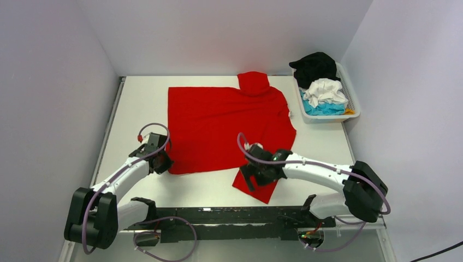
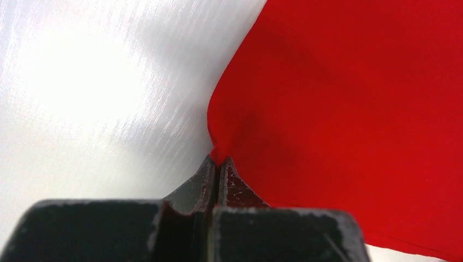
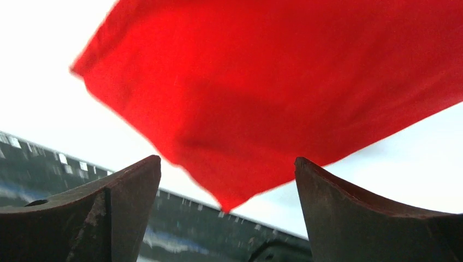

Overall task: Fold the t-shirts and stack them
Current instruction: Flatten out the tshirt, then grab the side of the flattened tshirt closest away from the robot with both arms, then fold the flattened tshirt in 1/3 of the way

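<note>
You have a white table (image 1: 142,103) with pale walls (image 1: 218,33) on three sides of it. A white slatted basket (image 1: 354,98) sits at the table's far right corner, with a small orange scrap (image 1: 349,111) inside. A black rail (image 1: 229,215) runs along the table's near edge, and a black cable (image 1: 437,252) lies off its near right corner.

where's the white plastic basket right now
In the top view, the white slatted plastic basket sits at the table's far right corner by the right wall, just right of the spread bright red cloth t-shirt, holding crumpled black, white and turquoise shirts.

No legible text, label, brand, number or sign anywhere in view.
</note>
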{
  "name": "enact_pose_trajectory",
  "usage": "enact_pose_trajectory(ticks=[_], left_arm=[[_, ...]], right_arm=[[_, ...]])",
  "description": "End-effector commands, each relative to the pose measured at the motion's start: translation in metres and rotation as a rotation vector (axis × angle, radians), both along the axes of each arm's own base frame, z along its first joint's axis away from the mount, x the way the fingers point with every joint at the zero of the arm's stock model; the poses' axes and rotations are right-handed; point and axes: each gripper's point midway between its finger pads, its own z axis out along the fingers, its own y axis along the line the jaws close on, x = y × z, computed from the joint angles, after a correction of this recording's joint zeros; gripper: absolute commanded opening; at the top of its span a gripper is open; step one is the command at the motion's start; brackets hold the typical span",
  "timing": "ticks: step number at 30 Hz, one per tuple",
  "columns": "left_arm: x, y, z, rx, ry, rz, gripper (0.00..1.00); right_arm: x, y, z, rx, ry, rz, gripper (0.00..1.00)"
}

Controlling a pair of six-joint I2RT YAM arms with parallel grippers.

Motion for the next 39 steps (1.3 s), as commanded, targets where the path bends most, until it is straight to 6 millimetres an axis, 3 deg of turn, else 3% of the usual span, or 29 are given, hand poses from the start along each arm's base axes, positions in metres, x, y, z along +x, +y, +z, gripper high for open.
enact_pose_trajectory(ticks=[1, 6, 10, 12, 18, 23, 26, 32, 35, 39], left_arm=[[0.008, -0.004, 0.008, -0.005, -0.023, -0.030, 0.00], [0.006, -0.002, 0.007, 0.004, -0.013, -0.033, 0.00], [0.005, -0.001, 0.009, 0.001, -0.031, -0.025, 0.00], [0.005, -0.001, 0.010, 0.002, -0.036, -0.023, 0.00], [0.003, 0.000, 0.011, 0.004, -0.035, -0.021, 0.00], [-0.006, 0.003, 0.012, 0.012, -0.011, -0.015, 0.00], [-0.017, 0.007, 0.010, 0.025, 0.016, -0.004, 0.00], [-0.035, 0.012, 0.008, 0.027, 0.038, 0.014, 0.00], [-0.036, 0.012, 0.010, 0.023, 0.024, 0.013, 0.00], [-0.025, 0.002, 0.020, -0.022, -0.029, -0.022, 0.00]], right_arm=[[-0.065, -0.001, -0.011, -0.013, 0.171, 0.053, 0.93], [-0.083, -0.001, -0.025, -0.055, 0.233, 0.077, 0.84], [-0.082, -0.010, -0.036, -0.113, 0.230, 0.043, 0.77], [-0.080, -0.016, -0.040, -0.139, 0.222, 0.020, 0.67], [-0.086, -0.026, -0.046, -0.160, 0.239, -0.037, 0.19], [-0.108, -0.013, -0.023, -0.054, 0.331, 0.020, 0.05], [-0.129, 0.002, -0.007, 0.068, 0.417, 0.089, 0.02], [-0.155, -0.006, -0.001, 0.074, 0.510, 0.109, 0.00], [-0.150, -0.007, 0.002, 0.058, 0.481, 0.117, 0.00], [-0.122, -0.005, 0.007, 0.031, 0.384, 0.073, 0.00]])
